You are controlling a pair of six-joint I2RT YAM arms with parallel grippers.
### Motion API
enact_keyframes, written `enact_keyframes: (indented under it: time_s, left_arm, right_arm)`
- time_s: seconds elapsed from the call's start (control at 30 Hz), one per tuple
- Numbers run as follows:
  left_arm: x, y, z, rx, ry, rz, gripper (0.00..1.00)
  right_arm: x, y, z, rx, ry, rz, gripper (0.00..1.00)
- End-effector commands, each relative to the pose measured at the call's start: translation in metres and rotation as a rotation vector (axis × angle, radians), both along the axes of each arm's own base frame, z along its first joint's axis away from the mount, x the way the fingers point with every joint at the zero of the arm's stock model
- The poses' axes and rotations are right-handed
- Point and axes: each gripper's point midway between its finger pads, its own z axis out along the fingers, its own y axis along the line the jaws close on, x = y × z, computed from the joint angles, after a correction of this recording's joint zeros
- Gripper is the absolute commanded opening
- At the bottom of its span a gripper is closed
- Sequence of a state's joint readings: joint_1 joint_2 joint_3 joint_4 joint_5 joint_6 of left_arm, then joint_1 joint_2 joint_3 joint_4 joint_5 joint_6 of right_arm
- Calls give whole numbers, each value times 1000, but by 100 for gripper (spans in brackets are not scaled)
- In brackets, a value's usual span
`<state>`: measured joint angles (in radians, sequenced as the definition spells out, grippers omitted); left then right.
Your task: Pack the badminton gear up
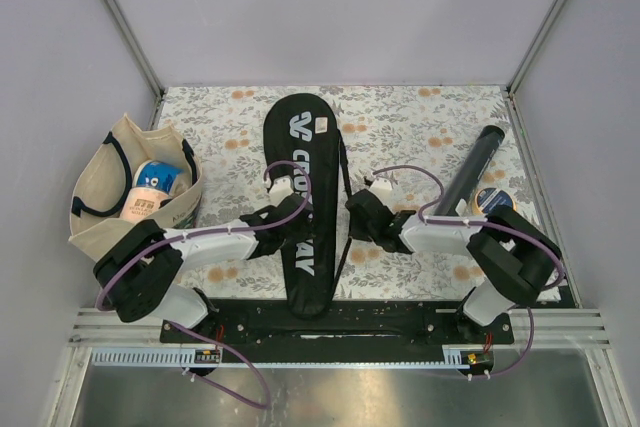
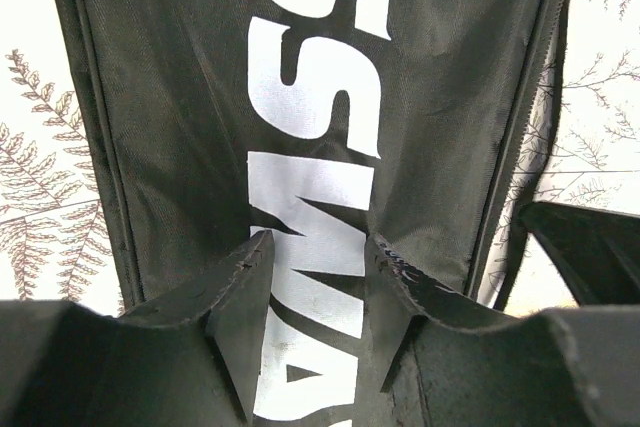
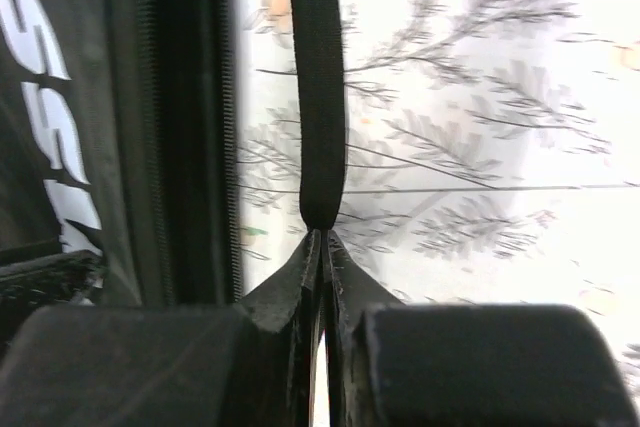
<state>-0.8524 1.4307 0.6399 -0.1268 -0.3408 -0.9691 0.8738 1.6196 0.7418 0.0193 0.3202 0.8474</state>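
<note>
Cover (image 1: 295, 142): large, black and racquet-shaped, lying flat in the middle of the table (image 1: 420, 127). The head points to the far side and the narrow end reaches the near edge between the arm bases.
Cover, look: white "CROSSWAY" lettering runs down its length, with a small white tag near the head. A zip line follows the side seam.
Strap (image 3: 322, 97): a thin black band off the cover's right edge, lifted clear of the cloth.
Right gripper (image 3: 322, 237): jaws pinched tight on the strap, just beside the cover's right seam.
Left gripper (image 2: 318, 257): fingers parted over the lettering in the cover's lower part, nothing clamped between them. Cannot tell whether the tips touch the fabric.
Tube (image 1: 472, 169): long, black and cylindrical, lying aslant on the right, well apart from the cover. Its near end is behind the right arm.
Tape roll (image 1: 495, 200): round with a blue centre, just beside the tube's near end.
Tote bag (image 1: 100, 172): beige with dark handles, at the far left by the left arm. A blue-and-white packet sits inside.
</note>
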Motion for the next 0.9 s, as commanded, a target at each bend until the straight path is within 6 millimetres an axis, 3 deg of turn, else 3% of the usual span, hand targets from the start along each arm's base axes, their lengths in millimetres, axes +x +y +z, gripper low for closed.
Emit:
enact_keyframes:
  time_s: [0.0,0.1,0.17,0.4,0.53,0.7,0.87]
  left_arm:
    - [-9,14,-17,74,66,13,45]
    - [-8,14,-15,64,59,18,46]
    - [-7,9,-11,36,44,8,47]
    - [0,-1,24,-6,-43,-68,50]
    - [4,-2,47,54,-156,-139,52]
    - [3,-4,60,52,-198,-146,52]
    - [1,2,61,79,-219,-151,52]
  right_arm:
    - [0,-41,8,-81,-33,-30,9]
    - [-3,-38,16,-59,-41,4,14]
    - [-6,-27,24,2,-38,35,23]
    - [11,3,82,178,-134,86,46]
    - [33,12,90,250,-139,96,51]
    - [60,33,90,324,-127,149,60]
    - [79,38,64,314,-69,143,63]
